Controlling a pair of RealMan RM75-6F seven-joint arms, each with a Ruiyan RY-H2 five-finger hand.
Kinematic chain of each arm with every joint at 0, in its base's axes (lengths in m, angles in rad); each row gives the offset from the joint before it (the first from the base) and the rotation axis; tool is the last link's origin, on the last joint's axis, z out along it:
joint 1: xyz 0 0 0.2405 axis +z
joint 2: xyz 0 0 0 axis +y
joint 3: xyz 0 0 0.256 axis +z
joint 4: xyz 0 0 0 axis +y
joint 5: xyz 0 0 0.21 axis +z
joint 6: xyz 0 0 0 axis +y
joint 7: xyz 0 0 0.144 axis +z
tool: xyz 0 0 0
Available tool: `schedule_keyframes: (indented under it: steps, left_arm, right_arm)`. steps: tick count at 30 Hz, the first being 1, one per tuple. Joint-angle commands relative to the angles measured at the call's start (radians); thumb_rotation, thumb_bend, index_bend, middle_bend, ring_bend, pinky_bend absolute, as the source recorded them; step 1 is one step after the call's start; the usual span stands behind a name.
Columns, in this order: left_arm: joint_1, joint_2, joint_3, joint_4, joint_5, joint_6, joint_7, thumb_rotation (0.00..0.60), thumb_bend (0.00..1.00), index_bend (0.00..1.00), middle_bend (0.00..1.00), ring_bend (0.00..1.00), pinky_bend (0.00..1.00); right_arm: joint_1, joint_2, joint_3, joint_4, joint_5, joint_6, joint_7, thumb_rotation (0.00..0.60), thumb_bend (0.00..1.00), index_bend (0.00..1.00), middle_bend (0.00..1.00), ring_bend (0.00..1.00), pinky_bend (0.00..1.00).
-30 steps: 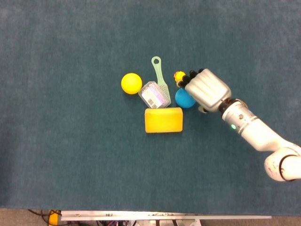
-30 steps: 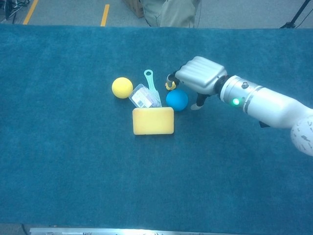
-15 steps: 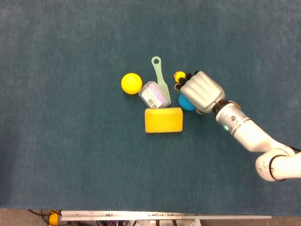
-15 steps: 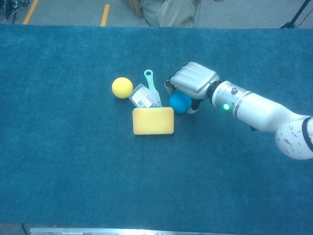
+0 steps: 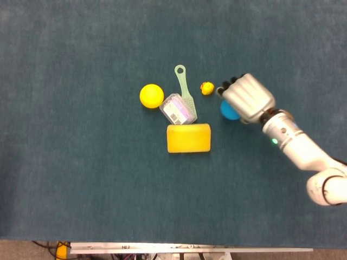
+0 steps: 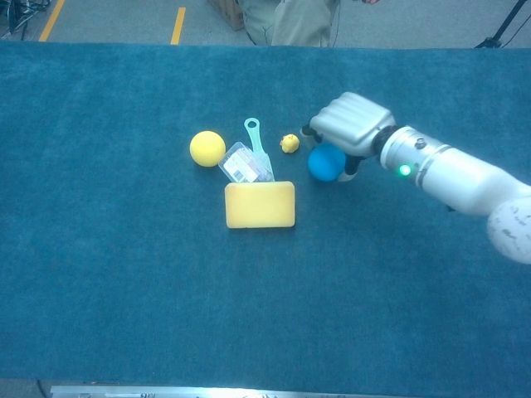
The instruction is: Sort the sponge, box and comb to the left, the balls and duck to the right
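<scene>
Carried rightward, the blue ball (image 6: pixel 325 162) now sits clear of the sponge (image 5: pixel 188 137), gripped under the right robot hand (image 6: pixel 348 126). From the head view the hand hides most of it; the chest view shows it whole. Duck (image 5: pixel 206 88) stays mid-tabletop.

balls 2: yellow ball (image 5: pixel 151 95), blue ball (image 6: pixel 325 162) partly hidden | duck (image 5: pixel 206 88) 1 | sponge (image 5: pixel 188 138) 1 | box (image 5: pixel 178 109) 1 | comb (image 5: pixel 184 89) 1

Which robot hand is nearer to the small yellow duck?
The right robot hand: it holds the blue ball just right of the duck, not touching it. The left hand is not in view.
</scene>
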Motion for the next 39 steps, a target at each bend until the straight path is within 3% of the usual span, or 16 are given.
schedule_keyframes:
  steps: [1,11,17,20,31,39]
  left_arm:
    - [-0.003,-0.003,0.0,0.001,0.0,-0.005,0.001,0.6,0.43,0.36,0.37,0.32,0.25]
    - [-0.004,-0.004,-0.001,-0.007,0.002,-0.003,0.012,0.6,0.43,0.36,0.37,0.32,0.25]
    - [0.0,-0.004,0.0,-0.01,0.002,0.001,0.014,0.6,0.43,0.36,0.36,0.32,0.25]
    - [-0.002,-0.006,-0.001,-0.009,0.005,0.001,0.014,0.6,0.43,0.36,0.36,0.32,0.25]
    - [0.0,-0.001,0.001,-0.015,0.01,0.005,0.018,0.6,0.43,0.36,0.36,0.32,0.25]
    - [0.012,0.009,0.005,-0.024,0.016,0.024,0.018,0.6,0.43,0.36,0.36,0.32,0.25]
  right_arm:
    - [-0.008,0.02,-0.011,0.009,0.002,0.002,0.008,0.6,0.0,0.43,0.41,0.4,0.54]
    - [-0.002,0.01,-0.015,0.039,0.025,-0.014,0.009,0.6,0.0,0.41,0.4,0.38,0.54]
    - [0.014,0.032,-0.021,-0.006,0.111,-0.032,-0.053,0.6,0.0,0.18,0.3,0.29,0.45]
    - [0.017,0.043,-0.02,-0.033,0.127,-0.016,-0.063,0.6,0.0,0.13,0.27,0.27,0.43]
    - [0.021,0.121,0.008,-0.195,0.033,0.024,0.022,0.6,0.0,0.12,0.27,0.27,0.43]
    - [0.056,0.145,0.023,-0.307,-0.022,-0.017,0.073,0.6,0.0,0.12,0.27,0.27,0.43]
